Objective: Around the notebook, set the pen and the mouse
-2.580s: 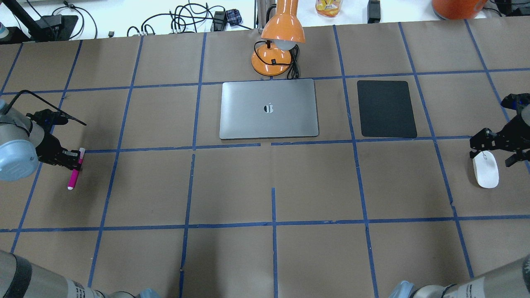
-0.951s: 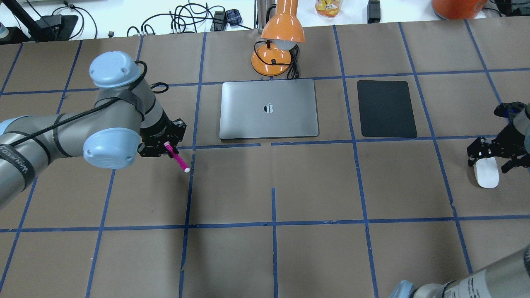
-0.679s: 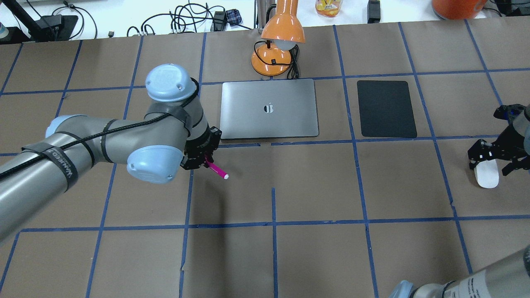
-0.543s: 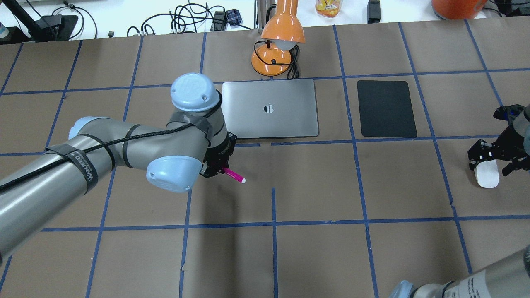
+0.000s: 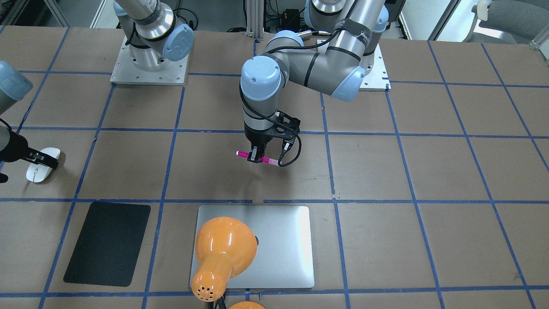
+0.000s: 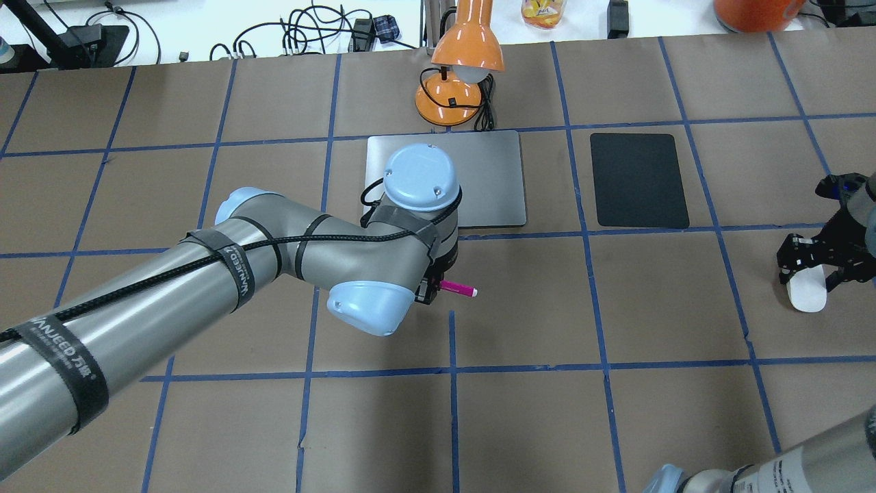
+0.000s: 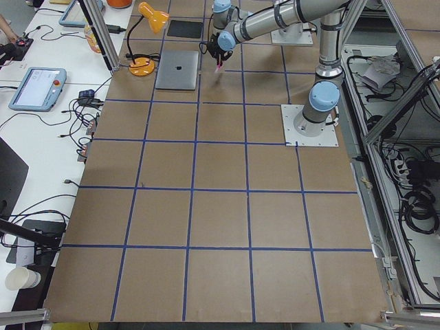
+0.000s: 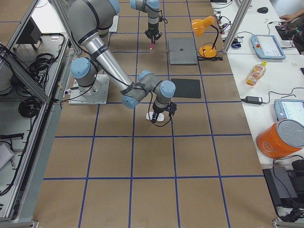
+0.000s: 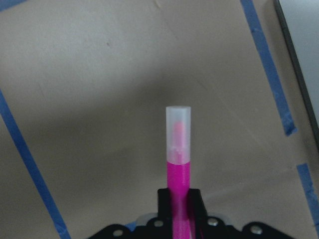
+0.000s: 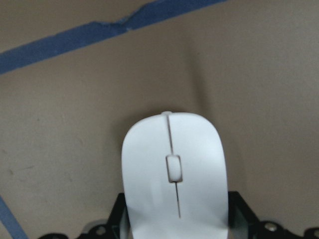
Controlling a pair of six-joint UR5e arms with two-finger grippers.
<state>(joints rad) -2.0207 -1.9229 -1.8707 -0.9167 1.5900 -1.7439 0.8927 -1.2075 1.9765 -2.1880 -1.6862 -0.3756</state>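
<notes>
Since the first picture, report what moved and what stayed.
The left gripper, shut on the pen, carried it rightward from the far left to just in front of the notebook. The right gripper lowered over the mouse. Notebook, black mat and orange lamp stayed put.

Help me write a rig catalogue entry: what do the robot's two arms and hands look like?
Both arms are silver-grey tubes with rounded pale-blue joint caps. The left arm carries a black cable under black straps with white lettering; the right arm shows small printed text. The left hand and right hand are black two-finger frames, the left with a looped black cable.
</notes>
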